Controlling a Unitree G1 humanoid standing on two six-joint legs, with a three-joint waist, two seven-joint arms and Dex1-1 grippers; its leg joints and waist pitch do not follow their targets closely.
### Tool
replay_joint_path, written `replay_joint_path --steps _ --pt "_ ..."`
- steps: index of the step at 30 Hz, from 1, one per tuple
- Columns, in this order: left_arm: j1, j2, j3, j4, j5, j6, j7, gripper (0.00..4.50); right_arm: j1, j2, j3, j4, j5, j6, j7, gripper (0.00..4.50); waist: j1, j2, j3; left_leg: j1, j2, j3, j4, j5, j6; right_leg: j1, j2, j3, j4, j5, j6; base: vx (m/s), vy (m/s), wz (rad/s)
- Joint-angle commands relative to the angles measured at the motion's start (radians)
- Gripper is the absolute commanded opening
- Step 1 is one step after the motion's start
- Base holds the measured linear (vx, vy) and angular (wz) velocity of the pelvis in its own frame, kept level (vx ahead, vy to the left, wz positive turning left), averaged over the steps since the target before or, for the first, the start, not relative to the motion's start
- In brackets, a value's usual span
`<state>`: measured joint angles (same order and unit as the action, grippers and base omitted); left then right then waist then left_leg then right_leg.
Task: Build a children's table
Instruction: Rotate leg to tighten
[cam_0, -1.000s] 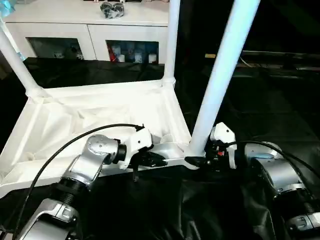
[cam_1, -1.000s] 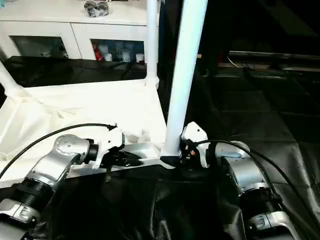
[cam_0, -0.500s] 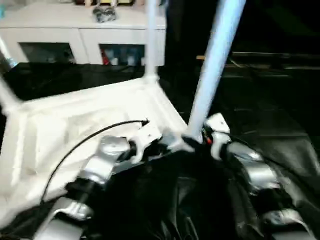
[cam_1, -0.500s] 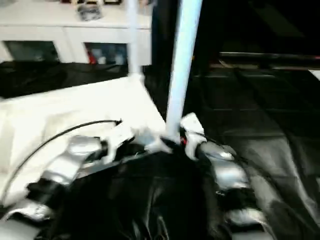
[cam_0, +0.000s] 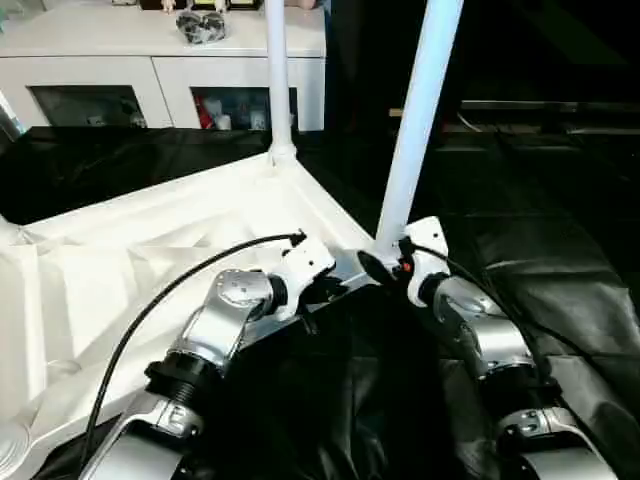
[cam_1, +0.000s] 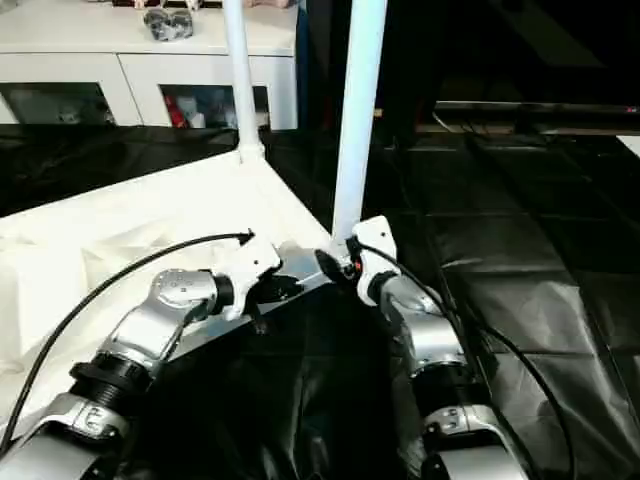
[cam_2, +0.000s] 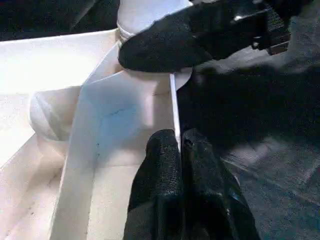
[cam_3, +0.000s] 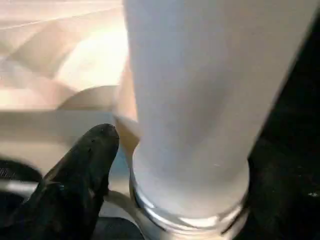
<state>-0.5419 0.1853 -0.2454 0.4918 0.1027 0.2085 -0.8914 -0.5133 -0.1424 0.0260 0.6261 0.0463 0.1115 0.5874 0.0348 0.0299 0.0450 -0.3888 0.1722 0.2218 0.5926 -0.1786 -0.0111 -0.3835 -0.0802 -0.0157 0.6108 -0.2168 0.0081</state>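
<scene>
Compared with a second ago, the tabletop (cam_0: 130, 260) has swung so that its near corner now sits at centre frame, farther up in the picture than before, and both forearms reach further forward to meet it; some of that shift may be the camera's own.

The white tabletop lies upside down on black sheeting (cam_0: 560, 260), ribbed underside up, filling the left half of the head views. Two legs are plainly in view standing in corner sockets: the near leg (cam_0: 415, 110) rises from the centre-frame corner up through the top edge, and the far leg (cam_0: 277, 70) stands at the corner behind it, toward upper centre.

The left hand (cam_2: 180, 150) is pressed together on the thin upright rim of the tabletop, one black finger on each side of the edge, just beside the near corner socket. The right hand (cam_0: 378, 268) is at the foot of the near leg; in the left wrist view its black finger (cam_2: 170, 45) lies against the socket collar, but how tightly it closes around the leg cannot be told.

A white cabinet (cam_0: 160, 60) with glass doors stands across the upper left.
</scene>
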Motion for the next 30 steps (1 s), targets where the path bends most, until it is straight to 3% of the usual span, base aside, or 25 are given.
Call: replay_joint_path --steps 1,4,5,7,9,10,12,15,16,17,26,27,28,29,30 --pt "-0.006 -0.023 -0.03 -0.051 -0.056 -0.075 -0.063 0.0 0.009 0.023 0.08 -0.004 0.011 0.001 0.085 4.18 0.002 -0.006 -0.056 0.026 0.062 -0.041 -0.076 -0.239 0.024 0.022 -0.064 0.03 -0.076 -0.103 -0.248 0.0 0.0 0.0" --pt "0.011 0.033 -0.022 -0.065 -0.071 -0.099 -0.136 0.0 0.02 -0.043 0.112 -0.04 0.018 -0.01 0.224 4.18 0.005 -0.005 -0.056 0.026 0.063 -0.04 -0.075 -0.237 0.031 0.026 -0.062 0.028 -0.073 -0.092 -0.251 0.0 0.0 0.0" --pt "0.016 0.051 -0.019 -0.061 -0.072 -0.115 -0.154 0.0 0.022 -0.063 0.121 -0.045 0.021 -0.012 0.273 4.18 0.007 0.002 -0.055 0.028 0.065 -0.04 -0.076 -0.245 0.031 0.022 -0.061 0.028 -0.073 -0.097 -0.256 0.0 0.0 0.0" --pt "0.022 0.068 -0.018 -0.062 -0.076 -0.122 -0.18 0.0 0.025 -0.081 0.133 -0.051 0.024 -0.02 0.322 4.18 0.007 -0.001 -0.055 0.028 0.065 -0.039 -0.077 -0.251 0.027 0.022 -0.06 0.027 -0.072 -0.102 -0.258 0.0 0.0 0.0" --pt "0.024 0.086 -0.014 -0.063 -0.09 -0.124 -0.212 0.0 0.031 -0.106 0.144 -0.067 0.034 -0.015 0.392 4.18 0.006 -0.013 -0.054 0.029 0.067 -0.038 -0.078 -0.255 0.023 0.022 -0.062 0.027 -0.072 -0.11 -0.265 0.0 0.0 0.0" --pt "0.024 0.089 -0.013 -0.062 -0.094 -0.125 -0.218 0.0 0.032 -0.11 0.146 -0.071 0.036 -0.014 0.406 4.18 0.01 -0.01 -0.055 0.029 0.066 -0.039 -0.077 -0.254 0.024 0.023 -0.063 0.027 -0.07 -0.115 -0.266 0.0 0.0 0.0" --pt "0.019 0.104 -0.006 -0.051 -0.102 -0.129 -0.236 0.0 0.036 -0.127 0.153 -0.082 0.048 -0.012 0.463 4.18 0.013 -0.02 -0.055 0.027 0.067 -0.036 -0.075 -0.23 0.036 0.024 -0.062 0.027 -0.068 -0.103 -0.264 0.0 0.0 0.0" --pt "0.015 0.108 0.001 -0.043 -0.116 -0.132 -0.252 0.0 0.036 -0.14 0.162 -0.082 0.048 -0.02 0.491 4.03 0.019 -0.017 -0.054 0.026 0.067 -0.035 -0.072 -0.201 0.049 0.022 -0.066 0.028 -0.068 -0.099 -0.268 0.0 0.0 0.0" --pt "0.014 0.111 0.002 -0.041 -0.124 -0.132 -0.265 0.0 0.037 -0.15 0.169 -0.086 0.051 -0.017 0.514 4.03 0.02 -0.027 -0.054 0.027 0.068 -0.033 -0.072 -0.199 0.052 0.021 -0.065 0.028 -0.069 -0.107 -0.266 0.0 0.0 0.0" --pt "0.014 0.116 0.001 -0.039 -0.133 -0.132 -0.286 0.0 0.04 -0.16 0.177 -0.097 0.057 -0.012 0.545 4.03 0.026 -0.025 -0.054 0.027 0.068 -0.034 -0.071 -0.193 0.054 0.022 -0.067 0.028 -0.067 -0.116 -0.264 0.0 0.0 0.0" --pt "0.01 0.134 -0.01 -0.026 -0.147 -0.13 -0.359 0.0 0.06 -0.192 0.208 -0.143 0.064 0.007 0.654 3.27 0.035 -0.029 -0.052 0.028 0.069 -0.032 -0.07 -0.176 0.06 0.019 -0.068 0.028 -0.065 -0.113 -0.263 0.0 0.0 0.0" --pt "0.01 0.133 -0.012 -0.026 -0.146 -0.127 -0.358 0.0 0.064 -0.191 0.209 -0.145 0.066 0.01 0.657 3.27 0.035 -0.036 -0.052 0.028 0.069 -0.032 -0.071 -0.179 0.059 0.019 -0.067 0.028 -0.066 -0.12 -0.262 0.0 0.0 0.0" --pt "0.01 0.133 -0.013 -0.027 -0.145 -0.125 -0.359 0.0 0.066 -0.192 0.211 -0.147 0.068 0.011 0.659 3.14 0.037 -0.033 -0.052 0.028 0.069 -0.033 -0.071 -0.181 0.056 0.019 -0.069 0.028 -0.066 -0.131 -0.26 0.0 0.0 0.0" --pt "0.009 0.131 -0.014 -0.029 -0.146 -0.122 -0.36 0.0 0.068 -0.192 0.212 -0.147 0.07 0.015 0.663 3.02 0.037 -0.041 -0.051 0.027 0.069 -0.032 -0.071 -0.182 0.056 0.019 -0.068 0.028 -0.067 -0.137 -0.257 0.0 0.0 0.0" --pt "0.011 0.131 -0.016 -0.033 -0.146 -0.117 -0.362 0.0 0.072 -0.19 0.214 -0.144 0.072 0.015 0.667 2.92 0.041 -0.041 -0.051 0.028 0.07 -0.034 -0.071 -0.181 0.055 0.019 -0.071 0.028 -0.066 -0.147 -0.254 0.0 0.0 0.0"
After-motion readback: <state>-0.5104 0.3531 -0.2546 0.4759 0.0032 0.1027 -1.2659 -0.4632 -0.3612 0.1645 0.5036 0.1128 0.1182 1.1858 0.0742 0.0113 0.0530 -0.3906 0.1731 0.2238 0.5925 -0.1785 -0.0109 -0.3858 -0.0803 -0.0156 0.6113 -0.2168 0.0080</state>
